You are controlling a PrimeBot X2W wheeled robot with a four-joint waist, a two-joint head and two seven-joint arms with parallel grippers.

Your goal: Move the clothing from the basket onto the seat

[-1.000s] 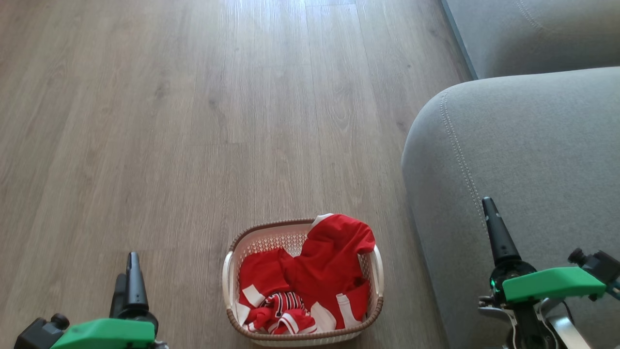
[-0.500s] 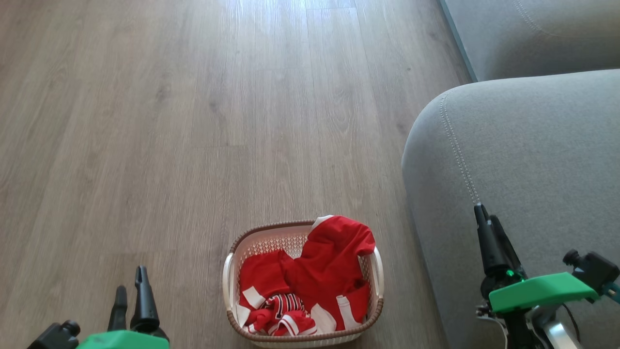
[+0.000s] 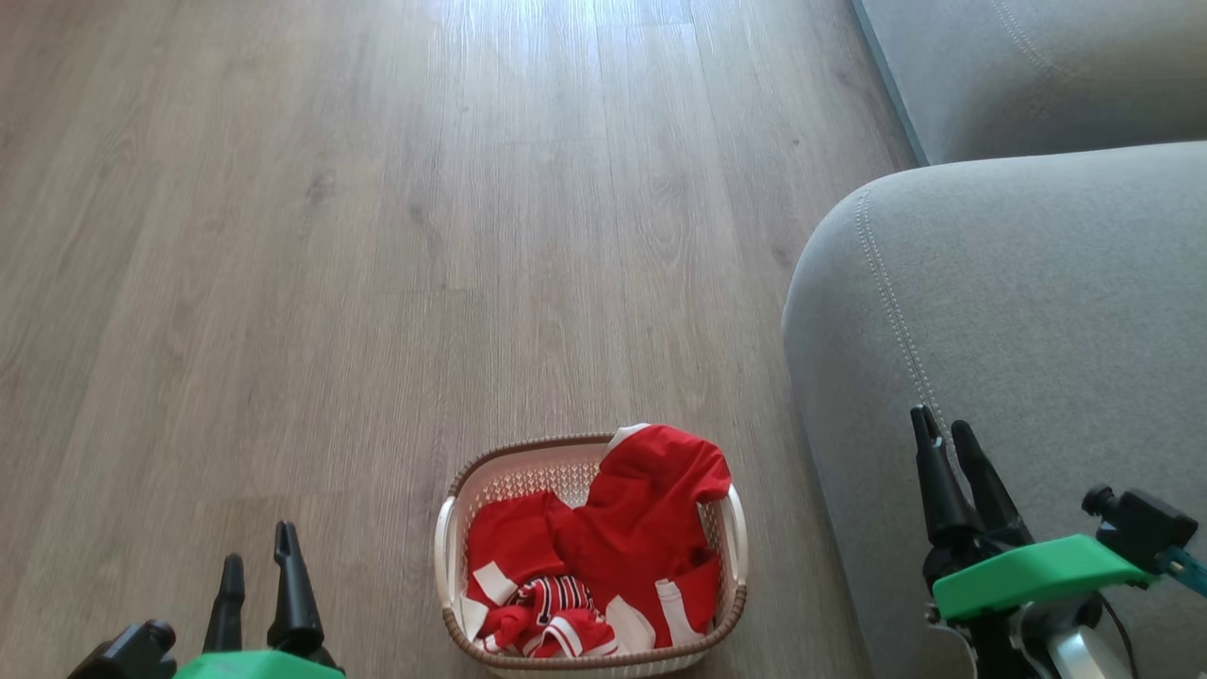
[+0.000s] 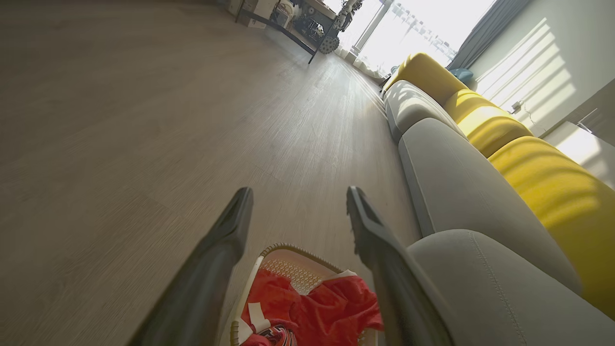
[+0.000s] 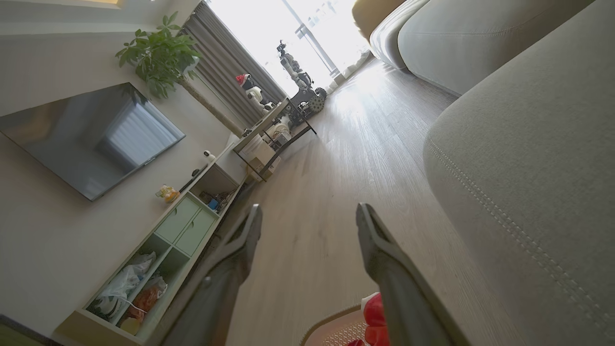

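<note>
The cream basket with a brown rim stands on the wood floor at the bottom centre of the head view. Red clothing with white trim is heaped inside it, one piece draped over the right rim. The grey seat rises just right of the basket. My left gripper is open at the lower left, apart from the basket. My right gripper is open over the seat's front edge. The left wrist view shows the basket and clothing below my open left gripper. The right wrist view has my open right gripper.
Wood floor stretches ahead and to the left. A second grey cushion lies at the top right. Yellow back cushions line the sofa. A TV unit with green drawers, a wall TV and a plant stand opposite.
Both grippers have sunk lower in the head view. The right one has turned so both its fingers now show side by side. The basket and clothing have not moved.
</note>
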